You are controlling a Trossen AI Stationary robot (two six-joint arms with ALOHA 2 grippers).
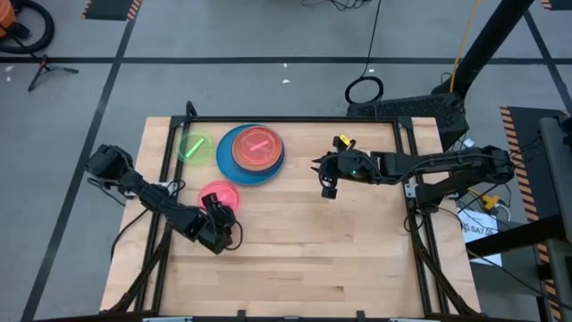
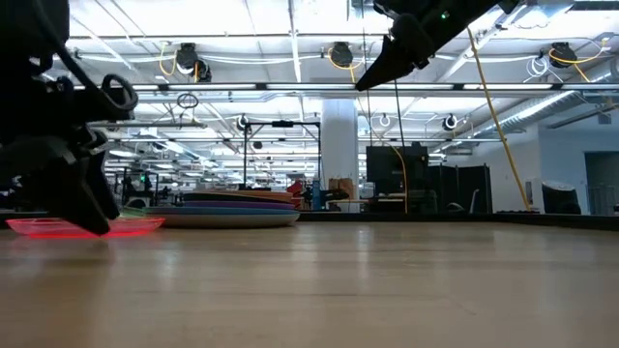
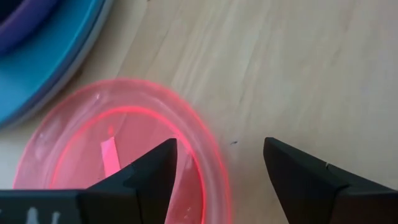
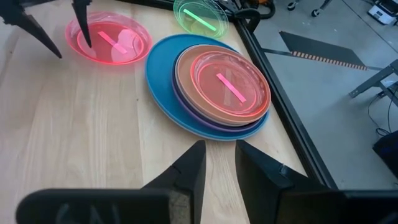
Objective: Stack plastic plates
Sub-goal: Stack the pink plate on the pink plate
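Stack [image 1: 251, 154]: blue plate under tan and pink plates, upper centre of your high view | loose pink plate [image 1: 219, 194] lower left, green plate [image 1: 194, 147] left | left gripper [image 1: 217, 221] spread, straddling that pink rim | right gripper [image 1: 327, 173] raised right, fingers slightly parted, empty.

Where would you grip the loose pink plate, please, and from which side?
Probably by its raised rim on the side away from the stack: the pink plate lies flat, and the open left gripper already straddles that edge, one finger inside, one outside.
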